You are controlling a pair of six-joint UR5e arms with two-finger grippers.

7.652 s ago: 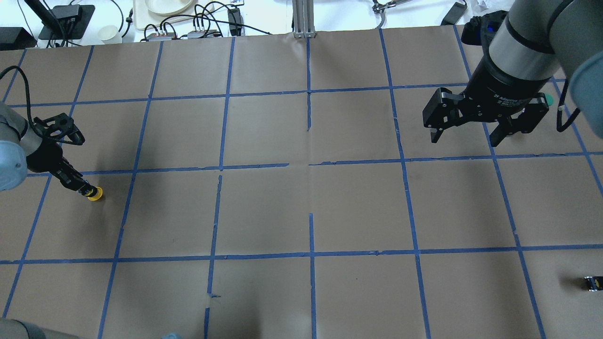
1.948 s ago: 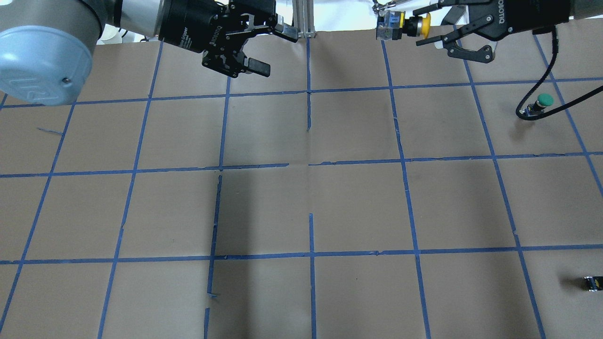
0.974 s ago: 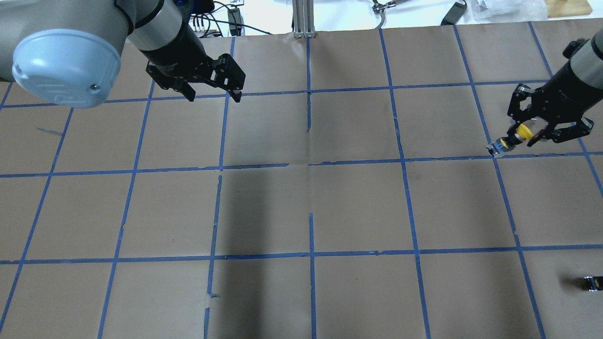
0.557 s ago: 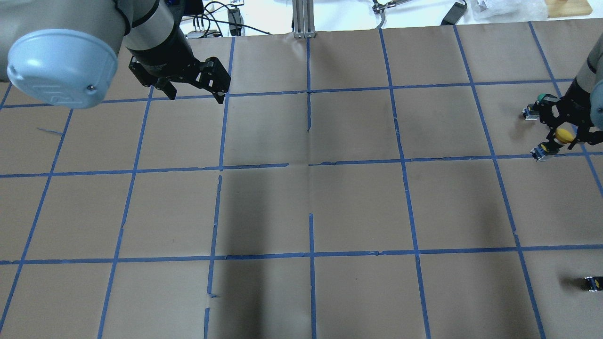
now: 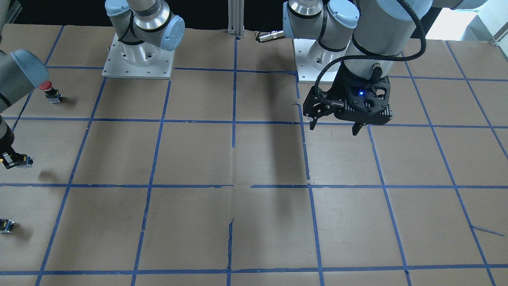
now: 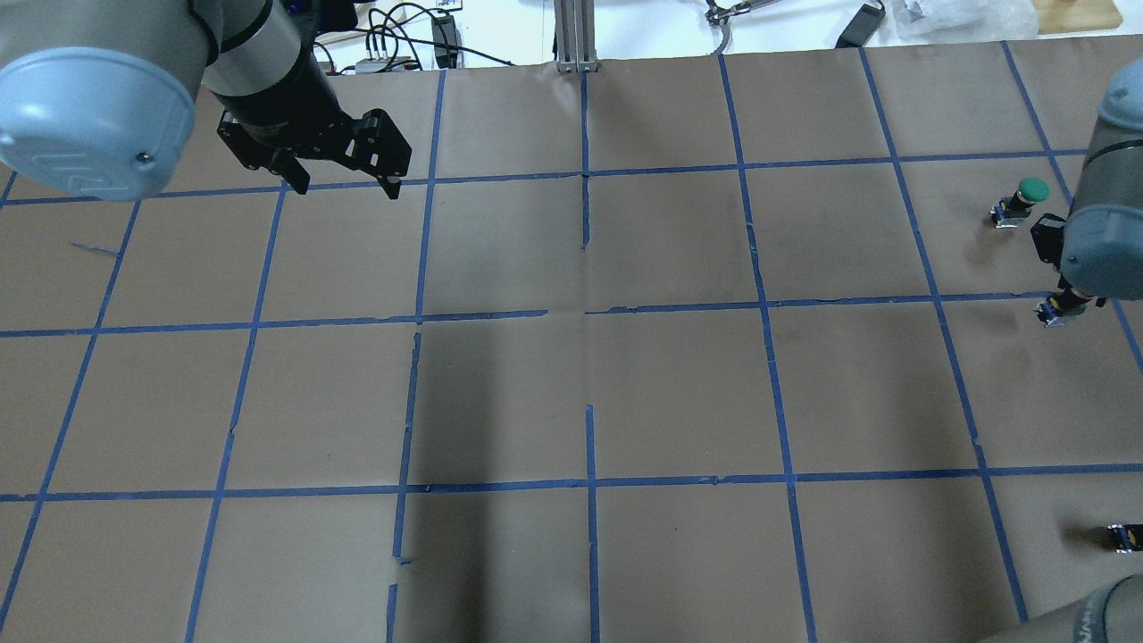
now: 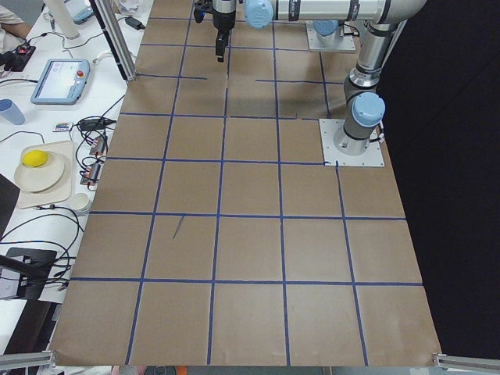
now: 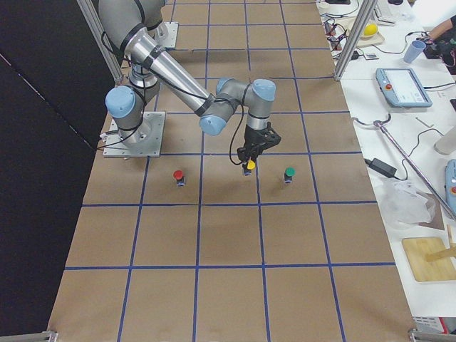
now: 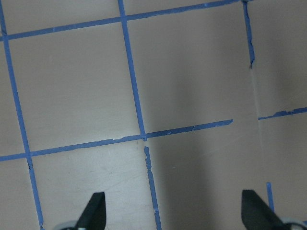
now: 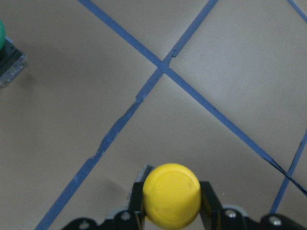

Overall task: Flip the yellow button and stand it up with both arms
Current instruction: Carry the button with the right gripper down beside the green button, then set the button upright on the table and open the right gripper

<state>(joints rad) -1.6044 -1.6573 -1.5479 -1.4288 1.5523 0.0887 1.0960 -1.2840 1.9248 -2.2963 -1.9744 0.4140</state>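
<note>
The yellow button (image 10: 171, 194) is held upright, cap up, in my right gripper (image 10: 171, 203), whose fingers (image 10: 209, 201) are shut on it below the cap. It hangs low over the brown paper near the table's right end (image 8: 248, 166). In the overhead view only its grey base (image 6: 1058, 311) shows under the right wrist. I cannot tell whether the base touches the table. My left gripper (image 6: 344, 183) is open and empty, high over the far left part of the table, and also shows in the front view (image 5: 335, 127).
A green-capped button (image 6: 1027, 194) stands just beyond the yellow one. A red-capped button (image 8: 178, 176) stands on its other side, toward the robot. Only its base shows at the right edge of the overhead view. Blue tape lines grid the brown paper (image 6: 589, 384).
The button went from my left gripper to my right, which carried it down to the table's right end and has just moved further right. The left gripper drifted left, open.
</note>
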